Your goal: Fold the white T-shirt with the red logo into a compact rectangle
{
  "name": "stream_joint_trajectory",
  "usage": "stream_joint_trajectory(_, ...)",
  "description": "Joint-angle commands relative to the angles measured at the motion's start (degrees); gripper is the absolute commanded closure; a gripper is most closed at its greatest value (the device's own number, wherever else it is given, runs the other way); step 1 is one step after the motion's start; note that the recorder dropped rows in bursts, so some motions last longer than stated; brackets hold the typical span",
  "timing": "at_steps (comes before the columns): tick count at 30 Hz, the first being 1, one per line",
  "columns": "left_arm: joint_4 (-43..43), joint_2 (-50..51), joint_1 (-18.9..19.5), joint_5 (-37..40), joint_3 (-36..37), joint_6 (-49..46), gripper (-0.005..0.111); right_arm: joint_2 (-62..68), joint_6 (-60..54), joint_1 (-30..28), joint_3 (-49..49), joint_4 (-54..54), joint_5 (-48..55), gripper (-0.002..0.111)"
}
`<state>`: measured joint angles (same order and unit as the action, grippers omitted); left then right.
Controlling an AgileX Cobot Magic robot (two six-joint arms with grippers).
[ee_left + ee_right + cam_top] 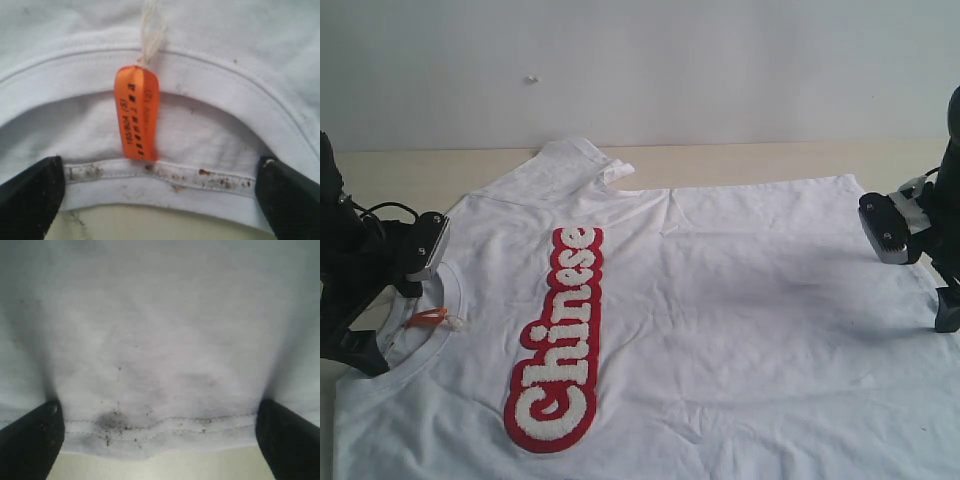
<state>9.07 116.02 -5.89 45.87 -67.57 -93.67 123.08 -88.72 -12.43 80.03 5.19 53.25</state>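
The white T-shirt (720, 300) lies spread flat on the table, collar to the left and hem to the right. The red logo (560, 340) runs down its chest. My left gripper (365, 345) sits at the collar and is open. In the left wrist view its black fingers (30, 195) stand wide on either side of the stained rear collar band (165, 182), just below the orange tag (136, 115). My right gripper (948, 305) is at the hem, also open. Its fingers (30, 437) flank the stitched hem edge (200, 427), which has a dark smudge (107, 422).
The beige table (770, 160) shows behind the shirt and under both grippers (165, 465). A pale wall (720, 60) stands behind the table. One sleeve (580, 160) lies bunched toward the wall. The shirt runs out of the picture at the near edge.
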Motion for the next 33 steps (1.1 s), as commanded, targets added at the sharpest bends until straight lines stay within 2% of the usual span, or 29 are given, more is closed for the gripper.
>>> stream_joint_trajectory(1, -2.5, 0.6, 0.1, -2.6, 0.3, -0.4, 0.002, 1.2, 0.5, -0.4, -0.2, -0.6, -0.9, 0.003)
stream_joint_trajectory(9, -2.3, 0.6, 0.1, -3.9, 0.3, -0.3, 0.002, 1.2, 0.4, -0.4, -0.2, -0.7, -0.9, 0.003)
stream_joint_trajectory(12, -2.3, 0.6, 0.1, -4.0, 0.3, -0.3, 0.005, 1.2, 0.4, -0.4, -0.2, -0.7, -0.9, 0.003)
stream_joint_trajectory(15, -2.3, 0.6, 0.1, -4.0, 0.3, -0.3, 0.025, 1.2, 0.4, -0.4, -0.2, -0.7, -0.9, 0.003)
stream_joint_trajectory(18, -2.6, 0.7, 0.1, -2.8, 0.3, -0.3, 0.054, 1.2, 0.4, -0.4, -0.2, -0.7, -0.9, 0.003)
stream_joint_trajectory(22, -2.6, 0.8, 0.1, 0.7, 0.4, -0.3, 0.103, 1.2, 0.4, -0.4, -0.2, -0.7, -0.9, 0.003)
stream_joint_trajectory(23, -2.7, 0.8, 0.1, 1.0, 0.4, -0.5, 0.106, 1.2, 0.4, -0.4, -0.2, -0.7, -0.9, 0.003)
stream_joint_trajectory(33, -2.7, 0.8, 0.1, 0.7, 0.4, -0.4, 0.107, 1.2, 0.4, -0.4, -0.2, -0.7, -0.9, 0.003)
